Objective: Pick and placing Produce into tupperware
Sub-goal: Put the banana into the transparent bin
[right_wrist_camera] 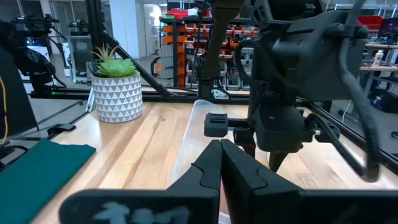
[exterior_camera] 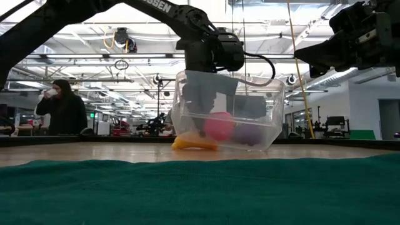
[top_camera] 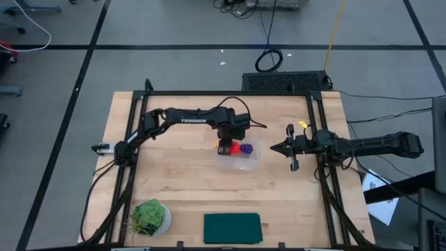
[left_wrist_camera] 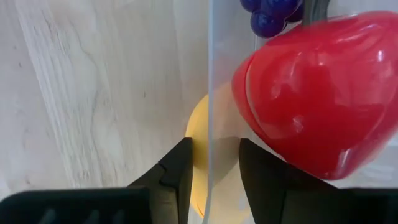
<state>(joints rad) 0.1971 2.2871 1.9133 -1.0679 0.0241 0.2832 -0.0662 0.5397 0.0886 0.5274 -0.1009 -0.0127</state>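
The left gripper (left_wrist_camera: 211,180) pinches the wall of the clear rectangular plastic tupperware (exterior_camera: 250,94), tilting it off the wooden counter (top_camera: 174,181). Lower it gently and level, or the contents may roll out. Inside lie the glossy red round fruit (left_wrist_camera: 317,93) and purple grape cluster (left_wrist_camera: 273,14); the yellow curved banana (exterior_camera: 194,144) sits underneath, outside. The right gripper (top_camera: 277,148) waits closed, empty, nearby.

1. White lettering reading "TROSSEN" is showing along the upper link of the left arm (top_camera: 188,118) in the high view, running lengthwise between shoulder and wrist.
2. In the low view, only the tail end of that lettering, roughly "SSEN", is showing on the same dark arm (exterior_camera: 156,7), near the picture's top edge.
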